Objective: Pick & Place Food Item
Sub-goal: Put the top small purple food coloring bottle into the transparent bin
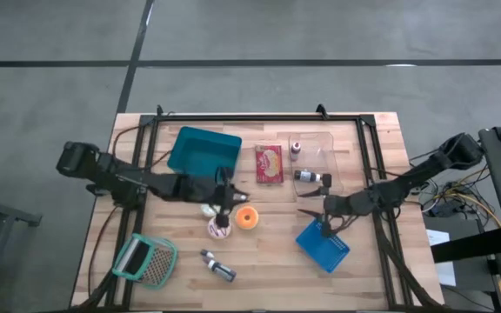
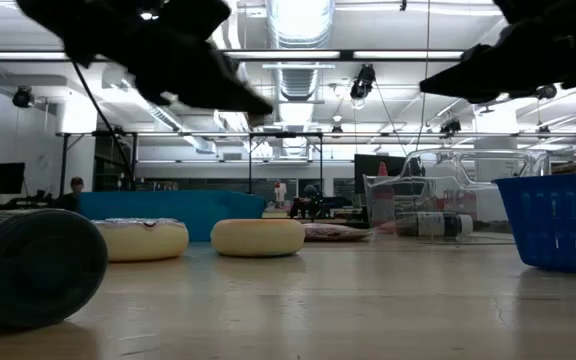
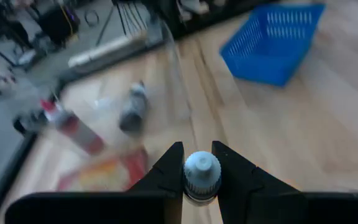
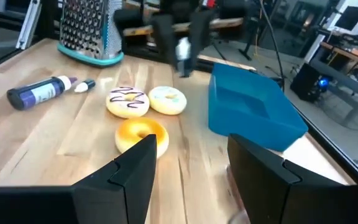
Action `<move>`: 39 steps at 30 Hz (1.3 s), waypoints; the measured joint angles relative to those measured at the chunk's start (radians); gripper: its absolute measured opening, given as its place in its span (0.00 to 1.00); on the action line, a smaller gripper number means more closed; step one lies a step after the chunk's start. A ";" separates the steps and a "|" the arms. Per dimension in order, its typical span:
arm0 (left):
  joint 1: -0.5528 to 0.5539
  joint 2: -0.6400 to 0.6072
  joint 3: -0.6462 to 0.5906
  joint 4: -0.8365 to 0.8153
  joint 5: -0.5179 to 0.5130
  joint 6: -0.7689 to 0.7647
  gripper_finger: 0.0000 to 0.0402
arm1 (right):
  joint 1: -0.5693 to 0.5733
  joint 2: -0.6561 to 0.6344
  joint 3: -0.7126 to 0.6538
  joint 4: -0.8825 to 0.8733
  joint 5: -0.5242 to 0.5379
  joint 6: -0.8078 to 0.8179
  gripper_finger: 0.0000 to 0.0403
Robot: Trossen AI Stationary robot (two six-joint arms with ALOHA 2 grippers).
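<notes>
You have not placed any food yet, as far as the views show. All three doughnuts sit on the counter: the orange doughnut, the chocolate-iced doughnut and the pale-iced doughnut lie close together, just in front of the teal bin. The blue basket sits well to the right of them. Which container is the goal you cannot tell from the task line alone.

Your left hand is closed on a small white-capped bottle, the cap showing between the two fingers, not on a food item. It hangs above the counter over the doughnut cluster, just in front of the teal bin. That bottle likely has to be set down before a doughnut can be picked.

Your right hand stands partly open and holds nothing. It hovers at the far edge of the blue basket, its arm reaching in from the right, fingers pointing toward the doughnuts and the teal bin
</notes>
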 joint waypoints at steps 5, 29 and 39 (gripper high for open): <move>0.084 0.004 0.072 0.041 0.135 0.064 0.15 | -0.052 0.070 0.053 0.009 -0.066 -0.041 0.48; 0.310 0.575 0.645 0.033 0.547 0.113 0.15 | 0.064 -0.258 0.089 -0.300 0.176 -0.121 0.48; 0.337 0.792 0.888 -0.080 0.563 0.106 0.15 | 0.075 -0.328 0.046 -0.301 0.209 -0.131 0.48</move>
